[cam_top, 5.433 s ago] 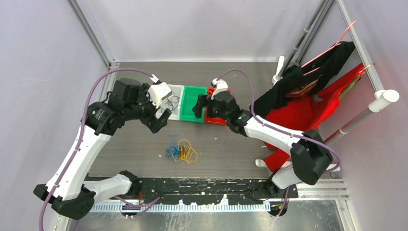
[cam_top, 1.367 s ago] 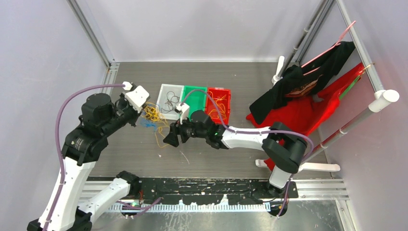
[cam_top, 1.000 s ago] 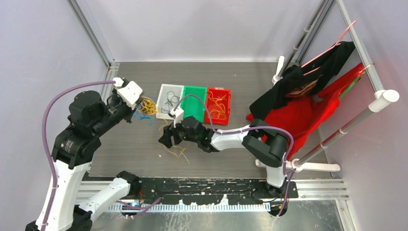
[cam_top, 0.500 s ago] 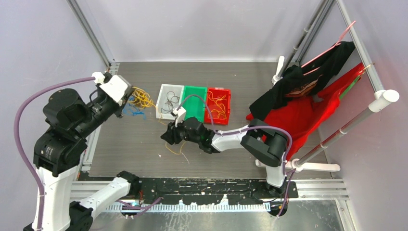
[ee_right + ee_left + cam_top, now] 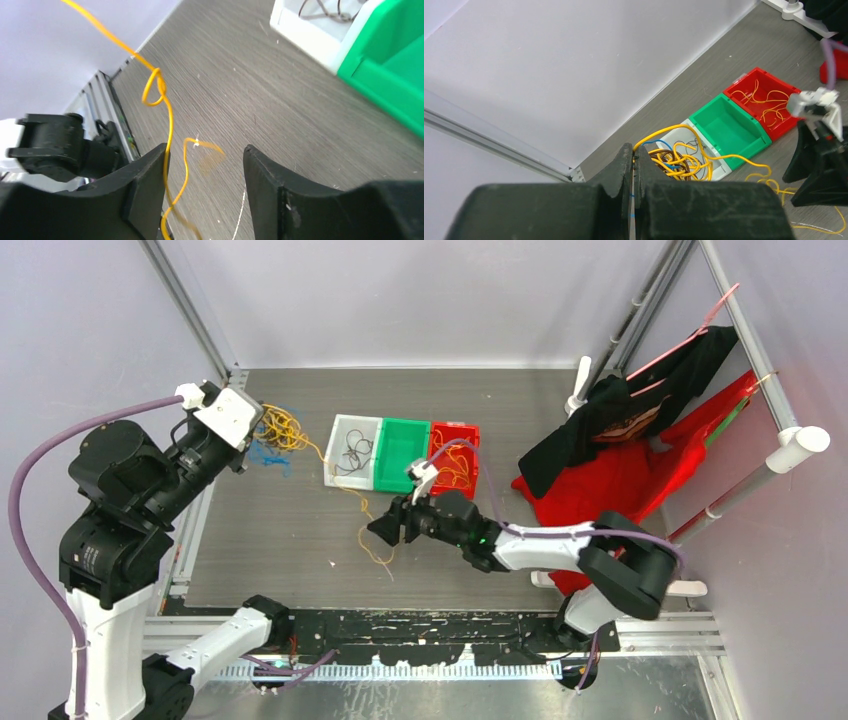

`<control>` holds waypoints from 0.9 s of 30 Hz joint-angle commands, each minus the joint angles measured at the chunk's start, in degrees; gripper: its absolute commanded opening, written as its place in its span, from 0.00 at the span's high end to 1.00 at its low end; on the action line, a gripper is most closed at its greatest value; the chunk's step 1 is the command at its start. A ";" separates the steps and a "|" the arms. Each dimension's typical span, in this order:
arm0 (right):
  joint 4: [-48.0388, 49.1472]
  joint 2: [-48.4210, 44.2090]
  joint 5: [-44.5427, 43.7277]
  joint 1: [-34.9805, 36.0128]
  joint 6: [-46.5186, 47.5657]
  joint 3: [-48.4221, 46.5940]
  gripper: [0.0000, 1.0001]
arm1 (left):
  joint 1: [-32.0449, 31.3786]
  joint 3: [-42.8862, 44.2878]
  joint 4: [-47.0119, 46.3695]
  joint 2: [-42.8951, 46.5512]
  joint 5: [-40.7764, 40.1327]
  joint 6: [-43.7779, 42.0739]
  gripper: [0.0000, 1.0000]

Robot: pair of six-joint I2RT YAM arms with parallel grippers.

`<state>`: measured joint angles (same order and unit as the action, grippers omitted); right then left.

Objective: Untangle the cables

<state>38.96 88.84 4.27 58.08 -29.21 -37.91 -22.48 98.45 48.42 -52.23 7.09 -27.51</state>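
Note:
The cables, a curly bundle of yellow-orange, blue and dark brown wire, hang from my left gripper, which is raised at the far left and shut on them. In the left wrist view the fingers pinch yellow and blue strands, with the cables dangling just beyond. One long yellow strand trails from the bundle down to the table by my right gripper. That gripper is open, low over the table. The yellow strand passes between its fingers, close along the left one.
A white bin with dark wires, a green bin and a red bin with yellow wires stand in a row mid-table. Black and red clothes hang on a rack at the right. A grey wall runs along the back.
My left gripper has carried the bundle further back and left, drawing one yellow strand out long. My right gripper has shifted toward the front of the table and its jaws have closed partly, then widened.

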 commanded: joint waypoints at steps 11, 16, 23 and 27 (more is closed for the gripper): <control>-9.78 -18.21 7.21 -2.54 7.68 -3.54 0.34 | 0.17 0.43 -2.54 0.34 1.55 1.89 1.00; -11.66 -17.39 10.64 -2.41 9.30 -11.70 0.32 | 0.28 -0.40 -1.44 0.76 1.78 2.57 1.00; -14.03 -14.09 14.48 -2.10 10.67 -23.69 0.30 | 0.19 -4.31 -1.40 2.57 1.85 3.39 1.00; -15.31 -10.69 16.90 -1.88 10.67 -29.95 0.30 | 0.22 -6.45 -0.61 3.09 2.66 4.53 1.00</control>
<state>24.01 75.44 17.47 55.79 -19.70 -61.76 -22.48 93.25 48.80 -49.84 8.23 -24.86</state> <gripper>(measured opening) 0.702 0.009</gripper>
